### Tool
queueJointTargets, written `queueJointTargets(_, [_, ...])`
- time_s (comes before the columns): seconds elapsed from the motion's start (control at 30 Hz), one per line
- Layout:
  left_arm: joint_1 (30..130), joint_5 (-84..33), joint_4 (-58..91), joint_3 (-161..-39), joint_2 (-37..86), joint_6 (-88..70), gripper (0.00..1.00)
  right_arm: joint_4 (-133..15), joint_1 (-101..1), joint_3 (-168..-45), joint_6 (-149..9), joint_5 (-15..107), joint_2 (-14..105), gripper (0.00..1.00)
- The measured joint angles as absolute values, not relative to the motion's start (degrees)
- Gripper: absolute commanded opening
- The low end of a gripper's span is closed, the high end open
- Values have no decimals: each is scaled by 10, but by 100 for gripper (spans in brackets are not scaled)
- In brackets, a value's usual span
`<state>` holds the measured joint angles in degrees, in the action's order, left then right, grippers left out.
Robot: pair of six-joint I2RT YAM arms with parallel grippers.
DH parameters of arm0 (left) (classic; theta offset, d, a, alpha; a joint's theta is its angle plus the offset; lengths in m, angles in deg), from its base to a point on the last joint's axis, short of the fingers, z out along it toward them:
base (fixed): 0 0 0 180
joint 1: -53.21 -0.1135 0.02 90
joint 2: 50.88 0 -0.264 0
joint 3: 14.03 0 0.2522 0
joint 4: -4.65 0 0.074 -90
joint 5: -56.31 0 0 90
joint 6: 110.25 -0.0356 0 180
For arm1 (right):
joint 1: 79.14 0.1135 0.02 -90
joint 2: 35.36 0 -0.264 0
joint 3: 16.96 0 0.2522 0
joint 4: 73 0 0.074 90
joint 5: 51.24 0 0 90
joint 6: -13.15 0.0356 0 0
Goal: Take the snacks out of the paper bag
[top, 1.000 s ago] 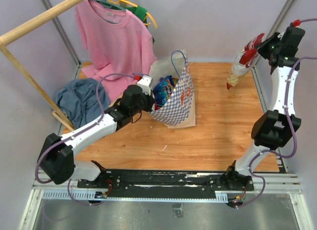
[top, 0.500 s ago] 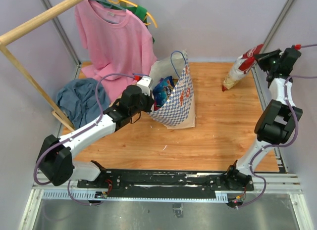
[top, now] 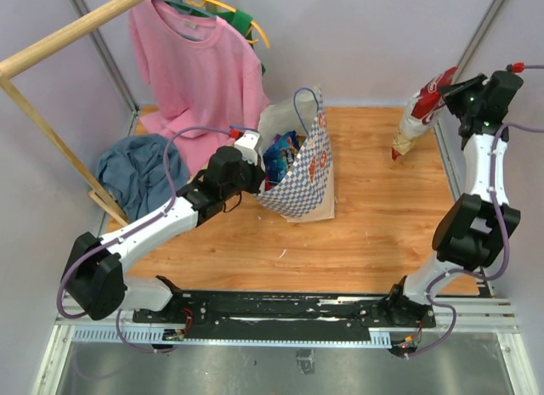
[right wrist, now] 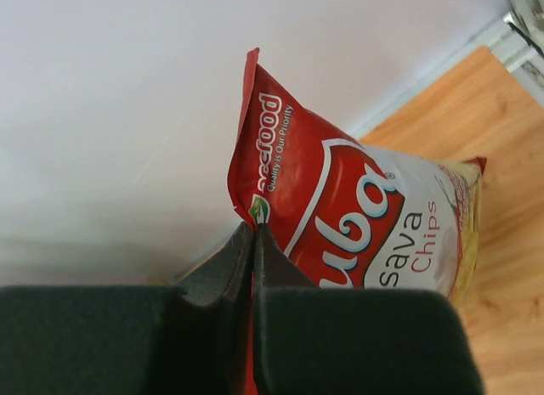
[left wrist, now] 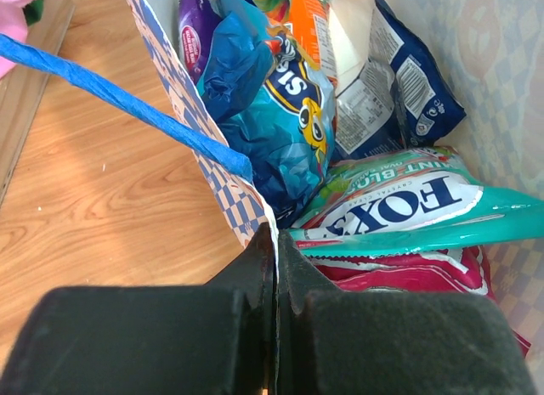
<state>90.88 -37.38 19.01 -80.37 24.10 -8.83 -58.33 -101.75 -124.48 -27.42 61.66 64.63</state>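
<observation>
Top external view: right pincer [top: 454,93] clenched on the red-white chips packet [top: 418,115], held up over the far right corner of the desk [top: 382,234]. Rim of the paper bag [top: 308,184] is pinched by left pincer [left wrist: 274,242], bag upright, other snacks [left wrist: 289,115] inside. Step in hand: setting one packet out. Next, probably: lower it, release on bare desk, go back to the bag.

Lab robot cell: plain grey walls [top: 382,38], metal mounting rail [top: 255,333].

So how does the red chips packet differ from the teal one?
The red chips packet is out, hanging from the right gripper by a corner; the teal packet lies inside the paper bag, held by nothing. The red one hangs alone; the teal one is wedged sideways among other packets. Both are glossy snack packets.
</observation>
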Motion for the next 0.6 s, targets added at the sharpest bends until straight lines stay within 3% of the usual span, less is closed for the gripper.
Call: queueJointTargets(0.6, [909, -363, 188, -790, 231, -88, 0, -626, -994, -737, -293, 496, 226, 1])
